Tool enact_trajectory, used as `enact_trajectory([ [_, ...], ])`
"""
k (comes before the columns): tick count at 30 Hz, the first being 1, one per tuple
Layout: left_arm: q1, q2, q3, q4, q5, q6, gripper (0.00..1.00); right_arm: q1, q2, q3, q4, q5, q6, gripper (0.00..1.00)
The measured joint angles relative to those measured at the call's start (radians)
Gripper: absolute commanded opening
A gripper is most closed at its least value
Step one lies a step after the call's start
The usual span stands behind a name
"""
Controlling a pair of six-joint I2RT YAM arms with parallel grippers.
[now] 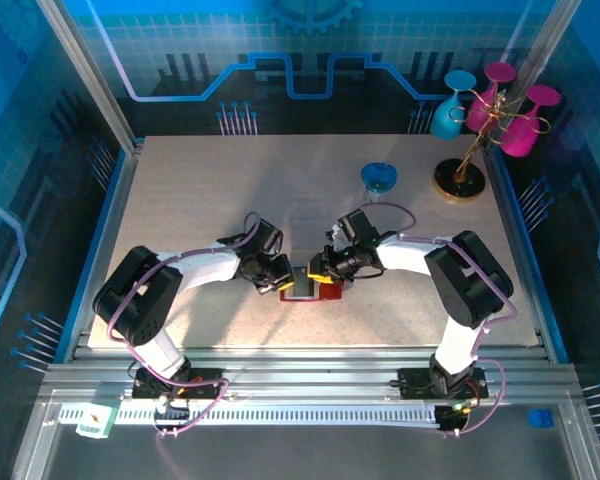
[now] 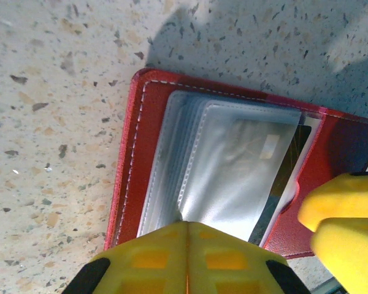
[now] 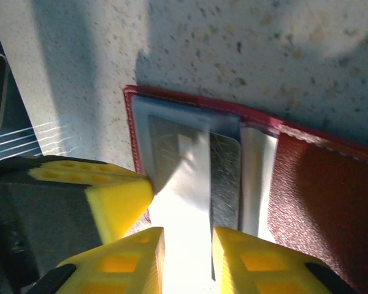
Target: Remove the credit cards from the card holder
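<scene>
Yellow left gripper (image 2: 186,228), stitched red card holder (image 2: 130,159)

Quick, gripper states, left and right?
Left gripper: closed, tips at the card holder's pocket edge.
Right gripper: open, fingers apart over the card holder's pockets.

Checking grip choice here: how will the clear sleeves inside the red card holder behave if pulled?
Probably floppy: the clear sleeves are thin, layered film, slightly bowed. Their glossy sheen suggests they may slip from a pinch. They seem bound into the red card holder, so pulling would likely drag it unless the left gripper pins it.
</scene>
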Motion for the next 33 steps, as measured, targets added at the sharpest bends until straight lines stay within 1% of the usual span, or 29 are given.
enact_trajectory([
  [7,0.000,0.000,0.000,0.002,0.000,0.000,0.07,0.000,0.016,-0.033,0.099,-0.056,0.021,0.26],
  [14,0.000,0.000,-0.004,0.009,0.000,-0.002,0.08,-0.002,0.060,-0.032,0.112,-0.071,0.023,0.26],
  [26,0.000,0.000,-0.005,0.012,0.000,-0.003,0.08,-0.003,0.056,0.006,0.011,-0.031,-0.024,0.26],
  [33,0.000,0.000,-0.005,0.014,0.001,-0.003,0.08,-0.003,0.048,0.012,-0.016,-0.014,-0.034,0.26],
])
